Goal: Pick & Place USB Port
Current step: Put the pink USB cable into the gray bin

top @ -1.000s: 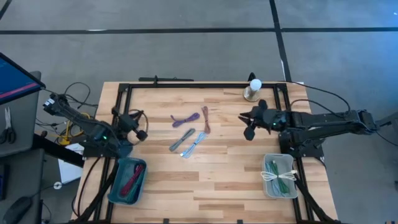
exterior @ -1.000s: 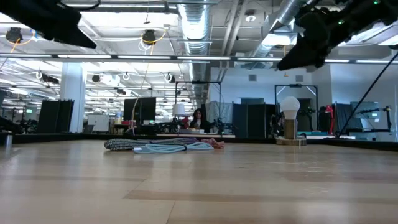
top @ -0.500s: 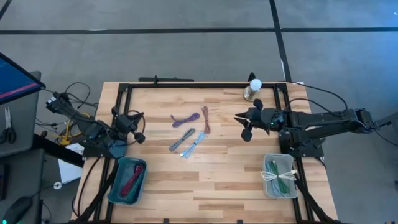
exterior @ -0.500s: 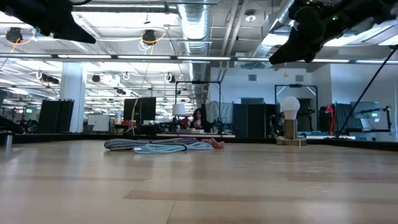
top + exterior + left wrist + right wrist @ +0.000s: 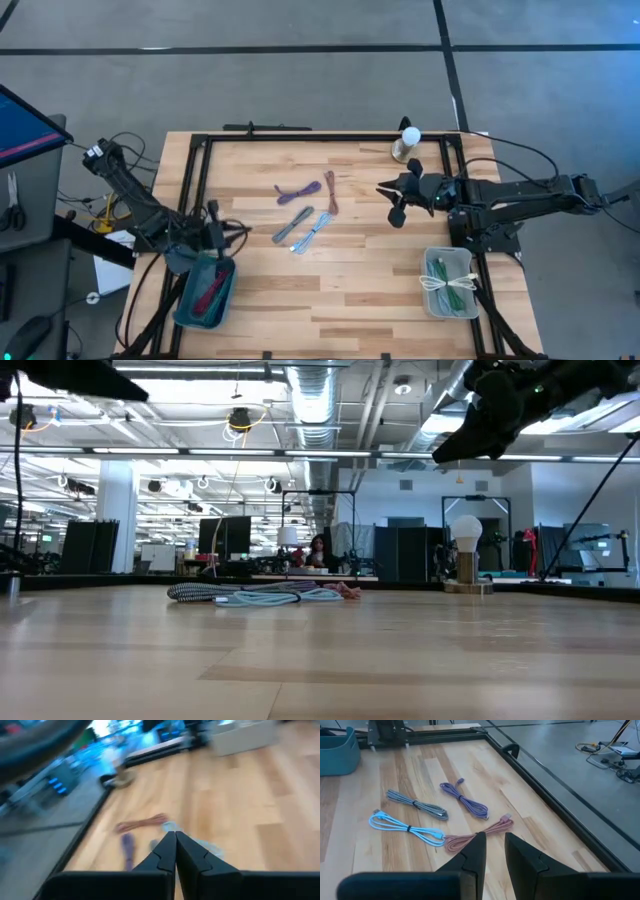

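Note:
Several bundled USB cables lie flat on the wooden table, left of its middle: purple [image 5: 298,192], pink [image 5: 330,190], grey [image 5: 292,224] and light blue [image 5: 315,230]. They also show in the right wrist view: purple [image 5: 465,800], grey [image 5: 417,805], light blue [image 5: 405,827] and pink [image 5: 477,835]. My left gripper [image 5: 232,236] is shut and empty, raised over the far rim of the teal bin [image 5: 205,290], which holds a red cable. My right gripper [image 5: 390,207] hovers right of the cables, its fingers [image 5: 472,852] slightly apart with nothing between them.
A white bin [image 5: 448,282] with white and green cables sits at the near right. A small lamp [image 5: 407,145] stands at the far right. A black frame [image 5: 300,136] runs along the table's far, left and right edges. Bare wood lies near the front edge.
My left gripper has swung from the table's left edge toward the near edge and now stands over the teal bin's far rim; it has turned as it went and stayed shut. The cables have not moved.

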